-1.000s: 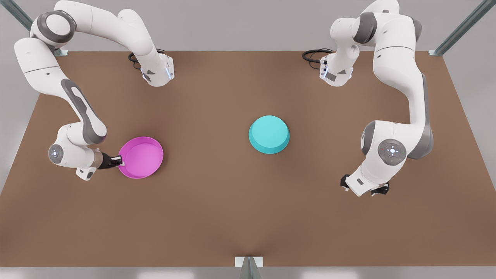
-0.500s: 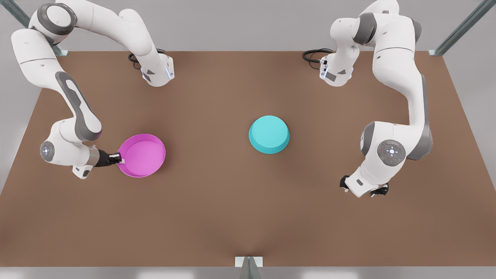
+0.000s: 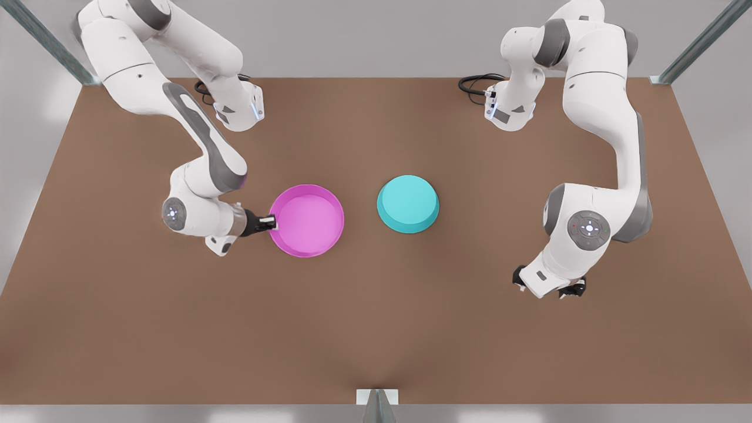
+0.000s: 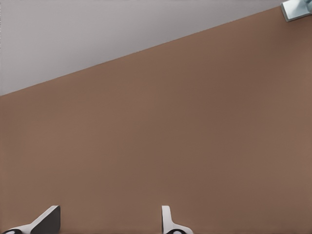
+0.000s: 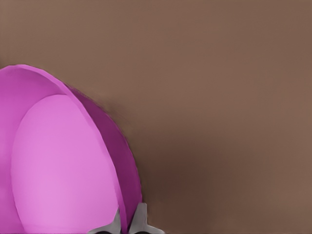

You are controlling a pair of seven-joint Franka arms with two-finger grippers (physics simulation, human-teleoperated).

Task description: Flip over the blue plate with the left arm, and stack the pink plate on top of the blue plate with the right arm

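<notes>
Brown table (image 3: 376,329) under us, grey wall beyond. Our right gripper (image 3: 271,222) clamped on rim of pink plate (image 3: 308,220), fingers (image 5: 139,219) pinching rim edge at plate's 9 o'clock. Blue plate (image 3: 408,203) upside down at table centre, at 3 o'clock from pink plate, near but apart. Our left gripper (image 3: 549,287) waits at 4 o'clock from blue plate, well apart, fingers (image 4: 166,222) spread above bare table.

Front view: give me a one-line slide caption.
Right gripper carries the pink plate by its rim toward the flipped blue plate; left gripper waits aside.
</notes>
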